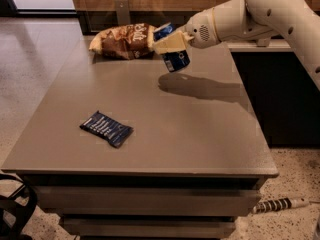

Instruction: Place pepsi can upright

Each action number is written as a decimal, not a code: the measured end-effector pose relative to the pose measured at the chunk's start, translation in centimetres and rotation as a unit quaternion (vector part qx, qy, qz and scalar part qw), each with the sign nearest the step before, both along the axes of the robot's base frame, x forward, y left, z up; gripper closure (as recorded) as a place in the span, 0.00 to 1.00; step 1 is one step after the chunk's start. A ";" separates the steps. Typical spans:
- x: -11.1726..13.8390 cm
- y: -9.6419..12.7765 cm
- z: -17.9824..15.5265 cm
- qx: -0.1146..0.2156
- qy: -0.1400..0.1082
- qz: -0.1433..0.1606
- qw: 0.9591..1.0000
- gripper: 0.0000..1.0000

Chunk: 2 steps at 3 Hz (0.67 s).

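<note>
My gripper [169,44] pinches the can [176,60] across its middle and holds it tilted in the air over the far part of the table [200,134], just right of the chip bag [125,40]. My arm [235,19] reaches in from the right, roughly level. A wrapper [106,128] lies flat, near left.

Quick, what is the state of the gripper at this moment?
Gripper: closed on the pepsi can, held tilted in the air above the far part of the table, beside the chip bag.
</note>
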State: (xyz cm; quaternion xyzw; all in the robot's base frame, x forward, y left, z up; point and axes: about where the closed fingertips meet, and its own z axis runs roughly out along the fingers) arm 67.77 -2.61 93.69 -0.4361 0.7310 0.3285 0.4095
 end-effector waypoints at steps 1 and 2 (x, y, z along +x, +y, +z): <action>-0.1 0.5 -0.6 0.038 -0.023 0.014 0.999 1.00; -0.4 1.1 -1.2 0.069 -0.040 0.025 0.997 1.00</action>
